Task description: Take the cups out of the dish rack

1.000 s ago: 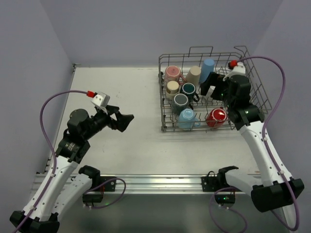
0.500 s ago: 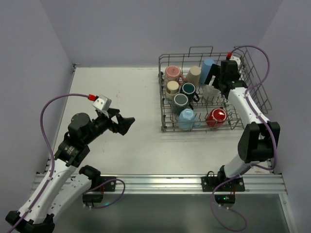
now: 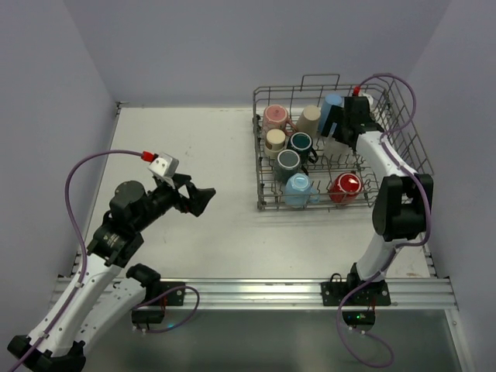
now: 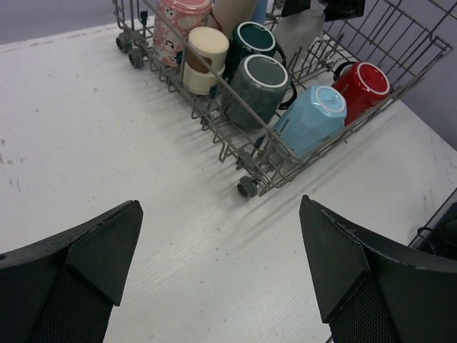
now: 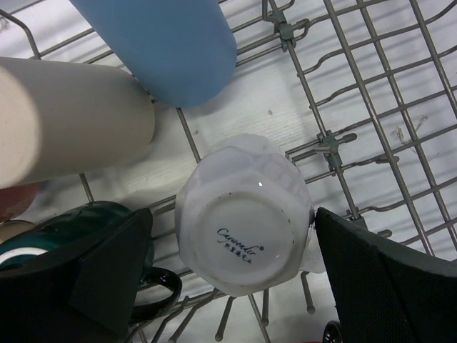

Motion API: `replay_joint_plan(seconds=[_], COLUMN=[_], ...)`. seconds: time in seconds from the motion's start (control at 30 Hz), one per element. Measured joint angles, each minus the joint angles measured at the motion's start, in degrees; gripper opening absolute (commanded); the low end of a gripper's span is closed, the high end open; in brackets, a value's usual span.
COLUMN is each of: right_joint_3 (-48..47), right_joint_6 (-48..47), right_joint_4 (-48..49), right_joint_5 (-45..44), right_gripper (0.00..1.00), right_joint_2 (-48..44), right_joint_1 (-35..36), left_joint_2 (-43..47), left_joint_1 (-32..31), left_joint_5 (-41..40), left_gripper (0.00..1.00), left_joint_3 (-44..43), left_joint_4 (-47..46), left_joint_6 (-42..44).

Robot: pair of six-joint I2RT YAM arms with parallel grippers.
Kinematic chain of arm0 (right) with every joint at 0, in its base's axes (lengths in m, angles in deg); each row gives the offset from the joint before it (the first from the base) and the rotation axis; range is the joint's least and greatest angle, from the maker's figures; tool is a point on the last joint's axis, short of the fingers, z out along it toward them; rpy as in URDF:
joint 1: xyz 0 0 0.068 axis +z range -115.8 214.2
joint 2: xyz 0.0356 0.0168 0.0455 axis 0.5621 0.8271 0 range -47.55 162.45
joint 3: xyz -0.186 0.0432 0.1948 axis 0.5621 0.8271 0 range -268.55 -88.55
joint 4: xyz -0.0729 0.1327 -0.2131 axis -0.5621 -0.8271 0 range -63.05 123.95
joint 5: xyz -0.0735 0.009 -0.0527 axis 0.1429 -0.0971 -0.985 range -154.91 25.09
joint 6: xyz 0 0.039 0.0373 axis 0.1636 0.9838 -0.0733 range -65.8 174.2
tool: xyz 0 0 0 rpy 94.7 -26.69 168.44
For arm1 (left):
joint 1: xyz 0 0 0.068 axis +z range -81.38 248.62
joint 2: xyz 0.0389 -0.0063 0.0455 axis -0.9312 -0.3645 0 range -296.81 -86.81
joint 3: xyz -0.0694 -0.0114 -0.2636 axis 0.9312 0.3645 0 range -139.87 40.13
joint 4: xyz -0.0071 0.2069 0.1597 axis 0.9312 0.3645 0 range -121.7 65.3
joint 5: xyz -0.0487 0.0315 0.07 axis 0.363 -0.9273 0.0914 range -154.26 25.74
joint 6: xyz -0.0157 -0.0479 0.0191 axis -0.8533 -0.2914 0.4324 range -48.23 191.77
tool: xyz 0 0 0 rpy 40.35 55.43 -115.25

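Note:
The grey wire dish rack (image 3: pixel 403 147) stands at the right of the table and holds several cups. In it are a speckled pink cup (image 3: pixel 274 118), a beige cup (image 3: pixel 309 120), a tall blue tumbler (image 3: pixel 332 108), two dark teal cups (image 3: pixel 300 142), a light blue cup (image 3: pixel 297 188) and a red cup (image 3: pixel 345 187). My right gripper (image 5: pixel 235 264) is open inside the rack. Its fingers (image 5: pixel 385 279) stand on either side of an upturned white cup (image 5: pixel 246 214). My left gripper (image 3: pixel 198 198) is open and empty over the bare table, left of the rack.
In the right wrist view the blue tumbler (image 5: pixel 164 43) and the beige cup (image 5: pixel 64 121) lie close beside the white cup, with a dark teal cup (image 5: pixel 43 229) at the left. Upright tines (image 5: pixel 357 86) surround them. Walls close the table on three sides.
My right arm has reached farther back into the rack, and its gripper now hangs over the white cup. The left arm has barely moved.

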Motion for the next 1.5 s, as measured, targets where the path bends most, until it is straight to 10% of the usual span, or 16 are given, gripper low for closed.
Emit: replay_joint_plan(seconds=[0.4,0.9,1.5], right_joint_3=[-2.25,-3.76,-4.59], right_joint_6=[-0.61,-2.51,1.36], right_joint_4=[-1.90,-4.96,-6.38], right_joint_5=[-0.04,-0.11,3.96], right_gripper=[0.94,0.27,0.24], right_joint_2=[3.91,3.82,-8.46], right_joint_1=[-0.22,-0.22,-1.49], left_joint_2=[-0.15,-0.15,-6.80], left_joint_1=[0.00,0.00,0.00], left_joint_5=[-0.31,-1.36,1.09], left_gripper=[1.00,1.00,1.00], left_joint_3=[0.00,0.00,-0.46], left_joint_4=[0.00,0.02,-0.11], left_joint_6=[0.00,0.13,-0.66])
